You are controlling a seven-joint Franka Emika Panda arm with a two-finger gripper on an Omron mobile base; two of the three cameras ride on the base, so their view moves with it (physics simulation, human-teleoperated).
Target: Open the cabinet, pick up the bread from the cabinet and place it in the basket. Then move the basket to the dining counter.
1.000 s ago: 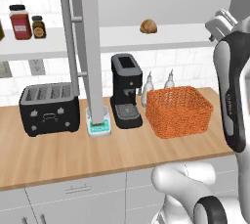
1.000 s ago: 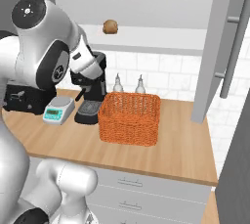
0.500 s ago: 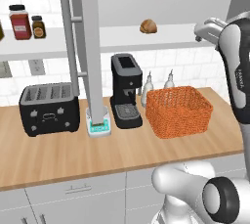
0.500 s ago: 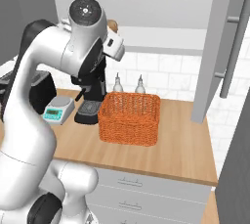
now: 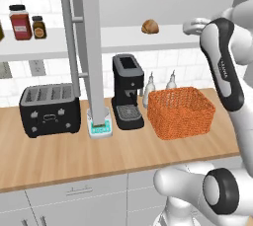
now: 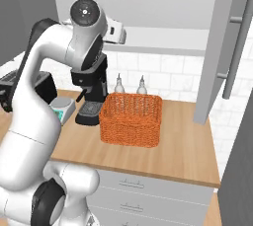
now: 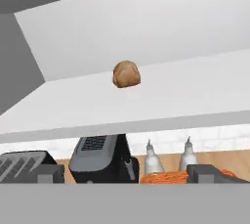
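Observation:
The bread (image 5: 149,26), a small golden-brown roll, lies on the white inner shelf (image 5: 128,37) of the cabinet, whose left door (image 5: 91,47) stands swung open edge-on. My gripper (image 5: 188,25) hovers at shelf height in front of the bread, apart from it. In the hand view the bread (image 7: 126,74) sits straight ahead and higher, with my gripper (image 7: 126,175) open and nothing between its widely spaced tips. The orange woven basket (image 5: 180,111) rests on the wooden counter below, also seen as the basket (image 6: 131,119). The dining counter is out of view.
On the counter stand a black toaster (image 5: 49,116), a small scale (image 5: 100,128), a black coffee machine (image 5: 127,92) and two bottles (image 5: 149,86) behind the basket. Jars (image 5: 21,21) sit on the left shelf. The right cabinet door (image 6: 225,47) juts out open.
My arm has swung its hand up and forward towards the bread. The jaws stayed open; the bread and basket did not move.

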